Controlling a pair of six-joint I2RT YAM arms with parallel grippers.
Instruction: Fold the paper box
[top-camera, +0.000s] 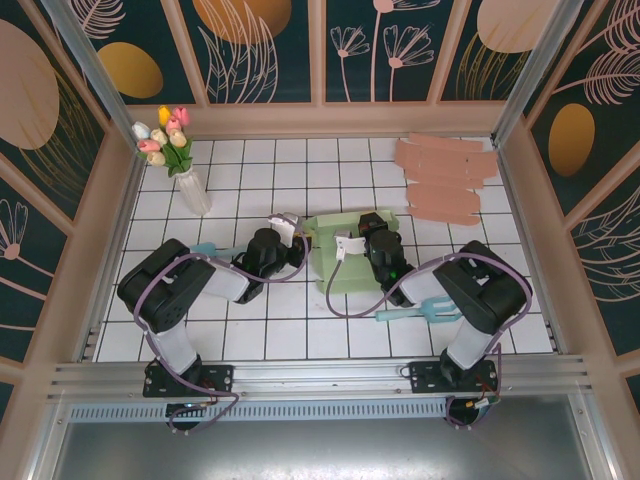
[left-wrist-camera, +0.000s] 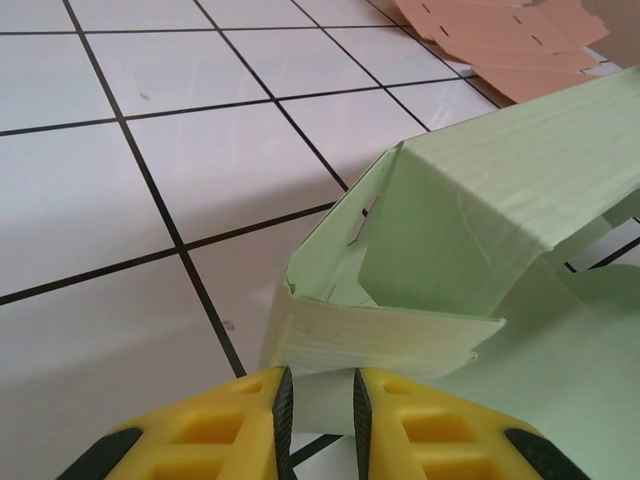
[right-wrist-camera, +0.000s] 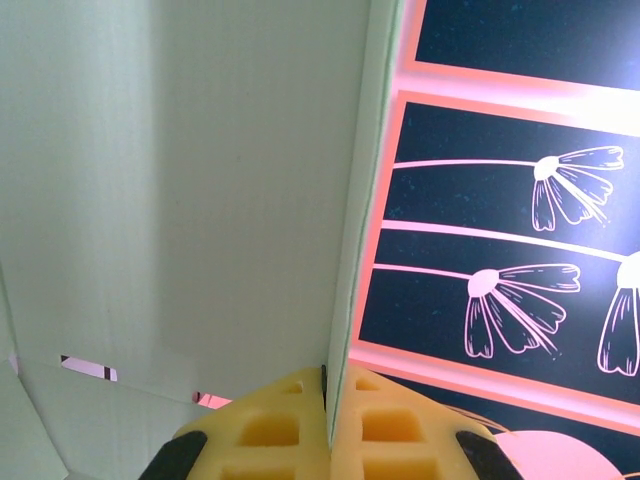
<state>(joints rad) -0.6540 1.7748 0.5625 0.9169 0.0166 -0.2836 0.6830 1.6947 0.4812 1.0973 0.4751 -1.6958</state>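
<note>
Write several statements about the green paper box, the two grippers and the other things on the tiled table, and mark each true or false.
1. The right gripper pinches a panel edge of the pale green paper box. True.
2. The left gripper hangs open, apart from the box. False: its yellow fingers clamp a flap of the box.
3. The stack of flat pink cardboard blanks lies at the far right of the white tiled table. True.
4. The clear vase of tulips lies tipped over. False: it stands upright, far left.

Green paper box (top-camera: 332, 272) mid-table. Tulip vase (top-camera: 188, 188) at 10 o'clock, well apart. Pink cardboard stack (top-camera: 447, 178) at 1 o'clock, near. Bare tile at 12 o'clock between them. Left arm (top-camera: 170, 285) blocks 9 o'clock, right arm (top-camera: 490, 290) 4 o'clock.
</note>
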